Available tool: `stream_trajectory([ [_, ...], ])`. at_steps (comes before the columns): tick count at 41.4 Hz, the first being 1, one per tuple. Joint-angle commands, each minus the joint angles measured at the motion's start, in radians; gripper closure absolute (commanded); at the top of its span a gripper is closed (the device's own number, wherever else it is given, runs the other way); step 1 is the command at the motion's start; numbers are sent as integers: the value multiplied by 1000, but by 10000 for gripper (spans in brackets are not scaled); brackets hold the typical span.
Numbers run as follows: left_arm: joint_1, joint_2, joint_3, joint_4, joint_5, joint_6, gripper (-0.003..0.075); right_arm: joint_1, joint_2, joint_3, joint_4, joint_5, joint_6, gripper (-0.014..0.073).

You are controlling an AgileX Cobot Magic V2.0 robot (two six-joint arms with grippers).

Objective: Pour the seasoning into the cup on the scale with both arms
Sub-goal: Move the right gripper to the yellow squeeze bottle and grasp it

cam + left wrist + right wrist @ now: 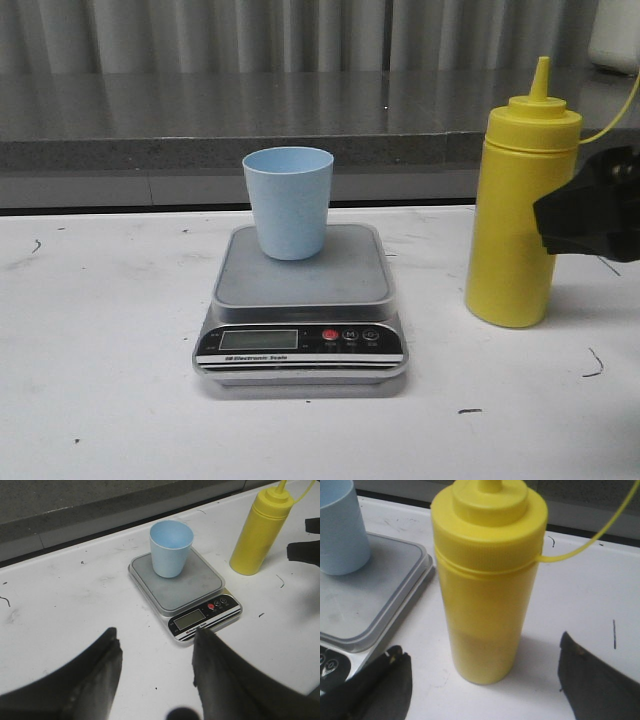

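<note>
Front view: the cup (289,201) stands upright on the rear half of the scale (300,300); the seasoning (521,205) stands on the table (100,380) to the scale's right. My right gripper (590,212) is just beside the bottle; its spread cannot be told here.

Left wrist view: my left gripper (156,667) hangs open and empty, well short of the scale. The cup is not held, so I judge a nudge could shift it.

Right wrist view: my right fingers (387,680) flank the bottle widely, not touching. A tether (592,530) runs from the cap; it may snag. An off-centre closure could topple the tall bottle.
</note>
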Motion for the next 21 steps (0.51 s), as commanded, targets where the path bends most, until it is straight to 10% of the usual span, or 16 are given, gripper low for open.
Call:
stream_trajectory([
  [1, -2, 2, -27, -6, -72, -10, 386, 0, 71, -22, -4, -199, 3, -21],
  [21, -2, 2, -27, -6, -72, -10, 386, -3, 400, -95, 0, -557, 3, -21],
])
